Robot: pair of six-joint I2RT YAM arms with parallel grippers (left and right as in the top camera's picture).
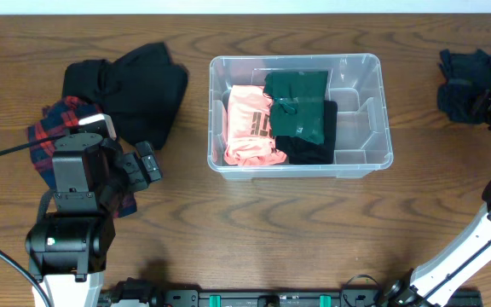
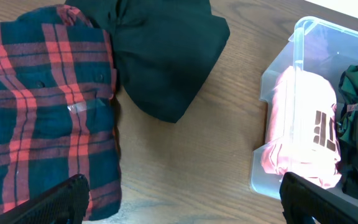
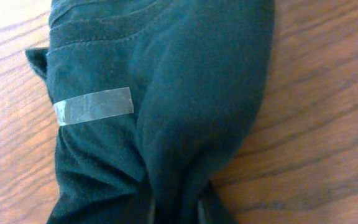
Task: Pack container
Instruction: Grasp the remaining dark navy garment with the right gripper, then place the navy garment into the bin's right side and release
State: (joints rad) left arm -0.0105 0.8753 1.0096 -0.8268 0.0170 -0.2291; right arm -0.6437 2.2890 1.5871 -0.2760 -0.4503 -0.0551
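Toward the far edge of the desk [image 1: 314, 222], about midway along it, sits the clear bin [image 1: 361, 128]. It holds a pink top [image 1: 247, 128] on its left side, a green garment [image 1: 298, 104] beside that and a black cloth [image 1: 309, 145] under the green one; its right part is bare. Near the left edge lie a black heap [image 2: 160, 56] and a plaid shirt [image 2: 42, 112], touching each other. The left gripper [image 2: 188, 202] hangs over the shirt's edge, fingers spread wide with nothing between them. At the far right corner the right gripper [image 3: 174, 211] pinches a dark teal bundle [image 3: 166, 93] with a strip of tape [image 3: 93, 104] on it
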